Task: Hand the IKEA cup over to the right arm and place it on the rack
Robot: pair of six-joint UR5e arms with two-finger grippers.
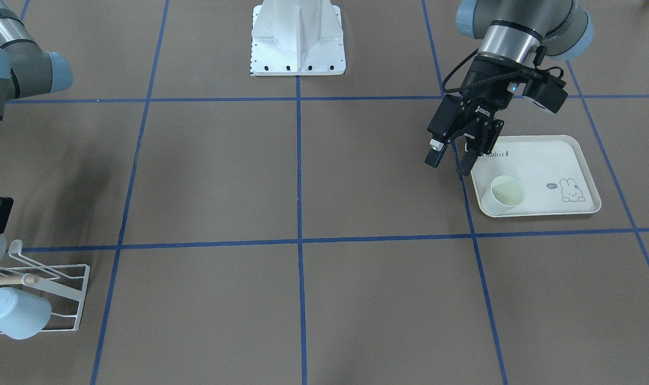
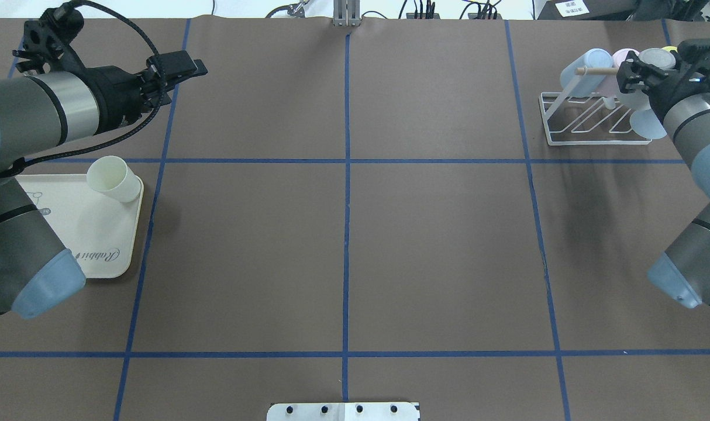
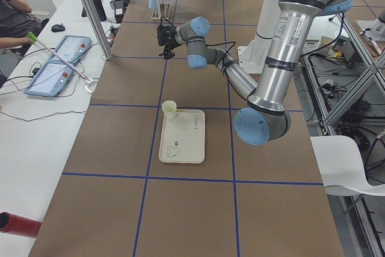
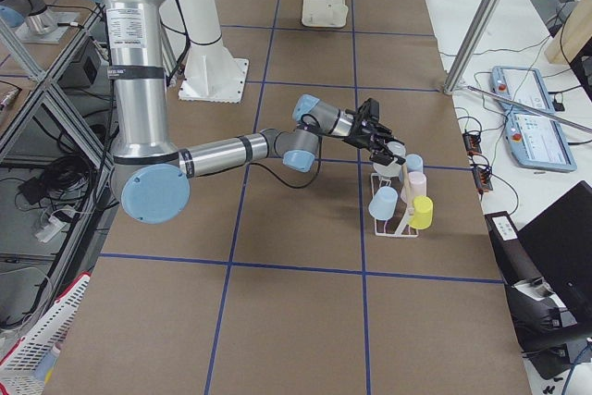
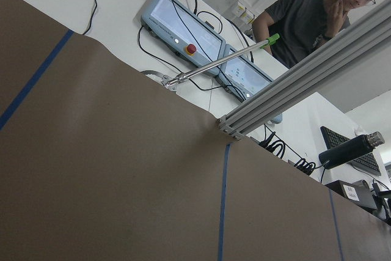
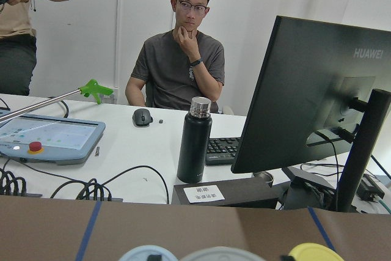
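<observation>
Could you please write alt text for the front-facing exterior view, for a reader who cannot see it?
The robot's left gripper hangs open beside a corner of a cream tray where a pale cup stands upright. At the picture's left edge, the right arm hangs by a white wire rack holding a blue cup.

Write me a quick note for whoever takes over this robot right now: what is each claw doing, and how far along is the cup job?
Left gripper: open, empty, hovering beside the tray.
Right gripper: over at the rack; whether it is open or shut cannot be told.
Cup: cream, upright on the tray, not gripped.
Done: other cups already sit on the rack.
Left to do: grasp this one with the left, pass it to the right, hang it on the rack.
</observation>
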